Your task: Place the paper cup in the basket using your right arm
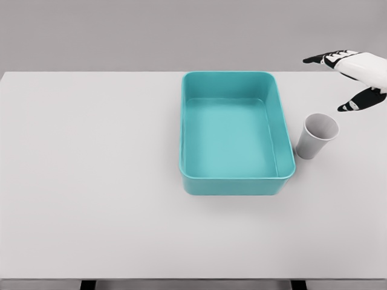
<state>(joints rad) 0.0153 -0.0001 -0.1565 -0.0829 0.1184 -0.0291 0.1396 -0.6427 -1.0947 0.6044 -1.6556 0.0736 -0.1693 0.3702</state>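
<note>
Paper cup (317,135) stood upright on table (91,181), just right of teal basket (236,181), not yet gripped; step looked like reach/approach. Right hand (357,78) hovered up & right of cup, fingers (326,59) spread, holding nothing; next move prob. needs lowering w/ fingers around cup wall.

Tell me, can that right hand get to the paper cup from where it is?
Probably yes. The right hand hovers open just up and to the right of the paper cup, with nothing between them. The teal basket stands on the cup's far side, out of the way.
</note>
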